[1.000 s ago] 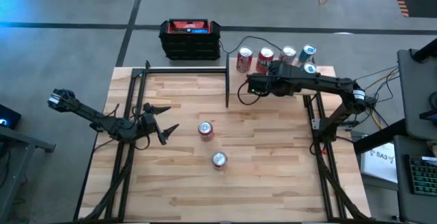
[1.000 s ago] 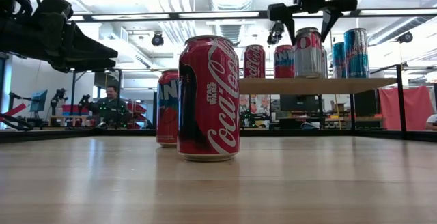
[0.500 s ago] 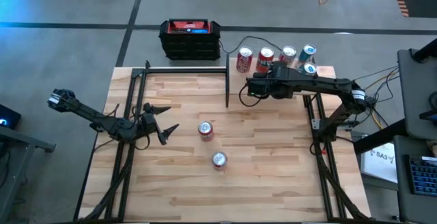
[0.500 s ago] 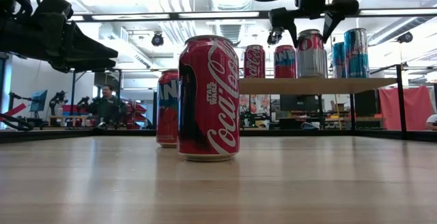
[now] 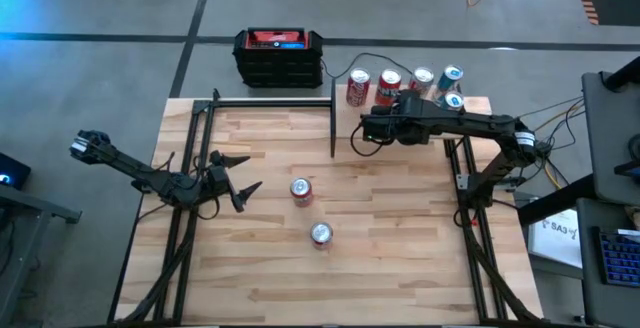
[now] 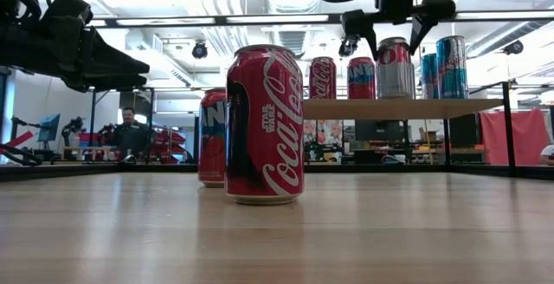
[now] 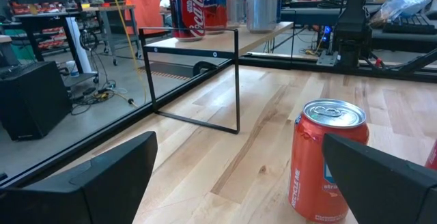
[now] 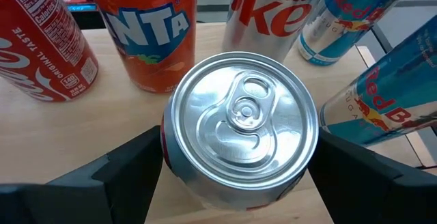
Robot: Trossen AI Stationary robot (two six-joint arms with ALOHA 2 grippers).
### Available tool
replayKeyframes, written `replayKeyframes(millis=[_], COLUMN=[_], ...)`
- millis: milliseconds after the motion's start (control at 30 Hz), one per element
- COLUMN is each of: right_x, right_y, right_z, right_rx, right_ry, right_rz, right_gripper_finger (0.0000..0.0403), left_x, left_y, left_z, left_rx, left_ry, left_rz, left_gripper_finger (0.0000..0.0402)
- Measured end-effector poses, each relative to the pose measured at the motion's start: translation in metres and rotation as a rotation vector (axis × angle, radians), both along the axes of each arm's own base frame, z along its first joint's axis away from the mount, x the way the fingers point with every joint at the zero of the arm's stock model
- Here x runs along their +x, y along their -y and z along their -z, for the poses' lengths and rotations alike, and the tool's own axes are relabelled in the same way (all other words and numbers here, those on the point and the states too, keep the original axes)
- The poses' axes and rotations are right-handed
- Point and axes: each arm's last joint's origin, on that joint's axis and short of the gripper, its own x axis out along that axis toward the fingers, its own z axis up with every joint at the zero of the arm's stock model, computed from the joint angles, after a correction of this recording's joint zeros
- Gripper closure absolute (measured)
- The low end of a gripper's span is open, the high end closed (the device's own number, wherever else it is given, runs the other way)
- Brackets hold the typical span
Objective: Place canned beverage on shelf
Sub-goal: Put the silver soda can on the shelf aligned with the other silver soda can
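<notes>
Two cans (image 5: 301, 189) are left mid-table. At the shelf (image 6: 433, 108), the right gripper (image 6: 383, 46) is open, a can (image 8: 239, 125) still between its jaws. The left gripper (image 5: 235, 183) waits, jaws spread.

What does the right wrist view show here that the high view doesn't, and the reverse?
Only the right wrist view: the silver can seen from above between the right gripper's open fingers, plus readable Fanta, Diet Coke and Red Bull labels.

Only the high view: the left gripper open over the table, two cans on the tabletop, and the black-and-red box.

Both: the right gripper at the shelf crowded with cans.
</notes>
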Motion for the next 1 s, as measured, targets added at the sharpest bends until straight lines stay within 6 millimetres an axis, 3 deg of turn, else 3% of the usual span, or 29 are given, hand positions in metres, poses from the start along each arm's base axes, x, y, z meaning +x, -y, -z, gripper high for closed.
replayKeyframes(millis=[1000], right_x=[-0.014], right_y=[-0.013], right_z=[0.025], right_rx=[-0.177], right_ry=[0.009], right_rz=[0.079], right_gripper_finger=[0.0081], left_x=[0.000], left_y=[0.000], left_z=[0.000], left_rx=[0.000], left_ry=[0.000], left_rz=[0.000], left_gripper_finger=[0.0002])
